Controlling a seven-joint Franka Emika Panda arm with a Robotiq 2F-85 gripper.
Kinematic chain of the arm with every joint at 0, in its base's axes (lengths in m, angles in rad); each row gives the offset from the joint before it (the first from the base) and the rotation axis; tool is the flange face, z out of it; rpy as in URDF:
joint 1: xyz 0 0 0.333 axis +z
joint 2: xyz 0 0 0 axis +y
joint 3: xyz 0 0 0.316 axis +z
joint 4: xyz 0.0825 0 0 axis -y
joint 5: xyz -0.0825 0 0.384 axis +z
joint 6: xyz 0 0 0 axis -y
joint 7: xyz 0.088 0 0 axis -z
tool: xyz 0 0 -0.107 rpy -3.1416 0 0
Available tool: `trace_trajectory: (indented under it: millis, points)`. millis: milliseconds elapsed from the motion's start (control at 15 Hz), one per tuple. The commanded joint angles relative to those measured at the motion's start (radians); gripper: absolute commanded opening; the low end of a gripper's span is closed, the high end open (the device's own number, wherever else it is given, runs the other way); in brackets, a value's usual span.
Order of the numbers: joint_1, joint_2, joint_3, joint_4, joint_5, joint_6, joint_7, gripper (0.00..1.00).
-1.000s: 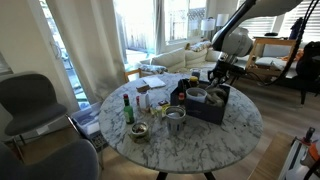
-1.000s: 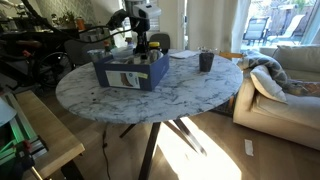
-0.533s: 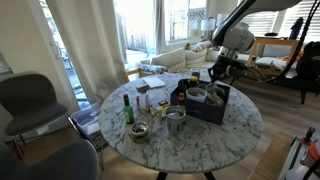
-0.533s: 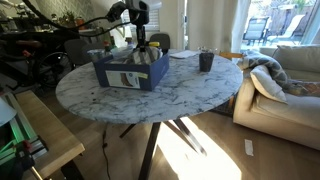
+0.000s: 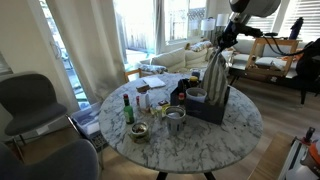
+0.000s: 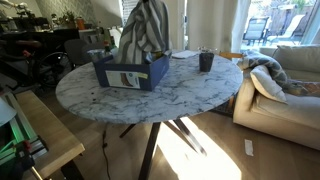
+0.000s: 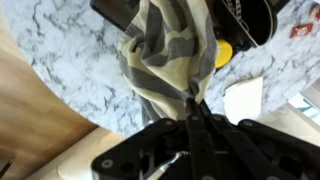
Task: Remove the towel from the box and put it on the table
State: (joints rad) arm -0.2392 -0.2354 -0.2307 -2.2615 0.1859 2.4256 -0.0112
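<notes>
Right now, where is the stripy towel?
In both exterior views the towel hangs from the claw straight above the blue box on the marble table; the wrist view shows the claw pinching its top.

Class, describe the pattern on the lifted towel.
The towel has grey and cream stripes, clearest in the wrist view.

Striped towel point(image 6: 145, 28) hanging vertically, blue box point(image 6: 128, 75) beneath

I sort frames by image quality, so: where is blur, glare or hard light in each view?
Wrist view: soft and smeared, also the striped grey-beige cloth towel and the black gripper shut on it. In an exterior view, the windows are washed out white. In an exterior view, hard sun patches lie on the floor under the round marble table; the blue box is fairly sharp.
</notes>
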Motion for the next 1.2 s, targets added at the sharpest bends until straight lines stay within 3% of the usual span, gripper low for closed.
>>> trace_trajectory:
  millis: [0,133,267,800,1133]
  points:
    - [0.007,-0.046,-0.010,0.001,-0.015,-0.001,-0.001,0.03]
    - [0.005,-0.104,-0.012,-0.011,-0.023,-0.001,-0.005,0.01]
    - [-0.010,-0.092,-0.039,0.054,0.030,0.054,0.051,0.01]
    - [-0.066,0.072,-0.150,0.412,0.086,0.187,0.179,0.01]
    - [-0.074,0.206,-0.129,0.373,0.056,0.247,0.225,0.01]
